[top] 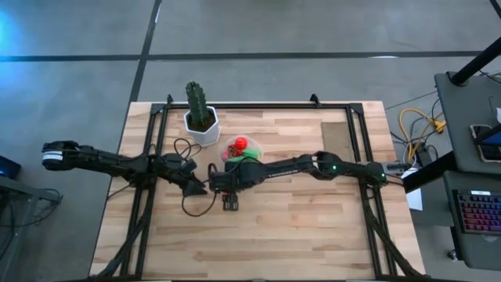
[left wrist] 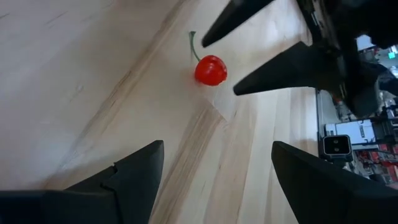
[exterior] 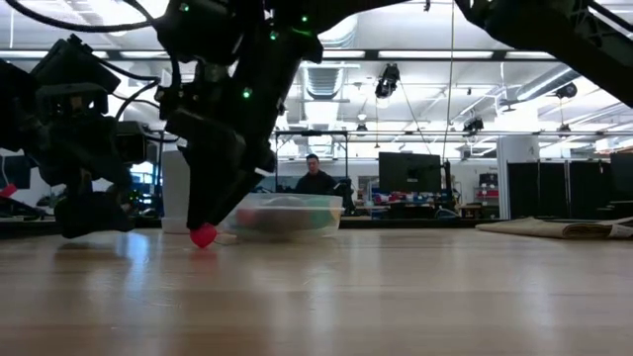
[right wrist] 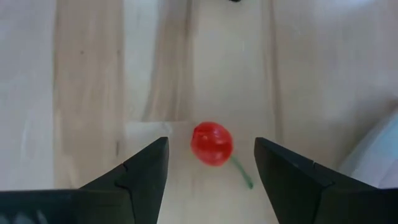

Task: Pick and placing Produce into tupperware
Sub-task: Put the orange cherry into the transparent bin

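I see a small glossy red cherry (right wrist: 212, 144) with a thin green stem lying on the wooden table (top: 313, 227), between the spread fingers of my right gripper (right wrist: 211, 163). Only the wrist views show the stem, which trails away from the left gripper (left wrist: 217, 171), also open. The tupperware (exterior: 287, 216) sits behind, near the cactus pot (top: 203, 129).

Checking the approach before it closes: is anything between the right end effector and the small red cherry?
Nothing visible. The small red cherry with a green stem lies on bare wood between the open right end effector fingers.
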### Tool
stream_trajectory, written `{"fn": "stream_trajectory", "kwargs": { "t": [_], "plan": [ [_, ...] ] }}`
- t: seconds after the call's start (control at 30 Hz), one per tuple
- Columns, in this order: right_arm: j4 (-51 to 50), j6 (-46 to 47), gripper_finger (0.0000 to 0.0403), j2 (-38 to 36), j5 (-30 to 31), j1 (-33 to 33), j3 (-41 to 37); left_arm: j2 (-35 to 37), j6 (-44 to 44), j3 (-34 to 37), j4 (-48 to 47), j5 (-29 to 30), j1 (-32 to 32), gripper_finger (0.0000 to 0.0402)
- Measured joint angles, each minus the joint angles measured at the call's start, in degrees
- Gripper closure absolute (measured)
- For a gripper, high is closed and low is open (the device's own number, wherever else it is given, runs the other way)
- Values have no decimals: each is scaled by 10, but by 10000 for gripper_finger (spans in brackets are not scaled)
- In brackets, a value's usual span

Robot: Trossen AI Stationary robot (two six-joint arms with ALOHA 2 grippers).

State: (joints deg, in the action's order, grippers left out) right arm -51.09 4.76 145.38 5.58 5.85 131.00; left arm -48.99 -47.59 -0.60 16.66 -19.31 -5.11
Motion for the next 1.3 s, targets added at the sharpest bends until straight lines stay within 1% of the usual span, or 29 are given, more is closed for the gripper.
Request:
{"fn": "stream_trajectory", "kwargs": {
  "t": [0.2, 0.5, 0.7, 1.0, 1.17, 1.3],
  "plan": [
    [0, 27, 180, 0, 0, -3, -11, 0, 0, 0, -1, 0, 0, 118],
    [7, 38, 231, 0, -2, -2, -17, 0, 0, 0, 0, 0, 0, 118],
    [14, 38, 253, 0, -2, -3, -36, 0, 0, 0, 0, 0, 0, 118],
    [56, 38, 264, 0, -1, -2, -39, -1, 0, 0, 0, 0, 0, 118],
    [55, 38, 263, 0, 0, -2, -45, -1, 0, 0, 0, 0, 0, 118],
    [55, 39, 271, 0, 0, -2, -50, -1, 0, 0, 0, 0, 0, 118]
  ]
}}
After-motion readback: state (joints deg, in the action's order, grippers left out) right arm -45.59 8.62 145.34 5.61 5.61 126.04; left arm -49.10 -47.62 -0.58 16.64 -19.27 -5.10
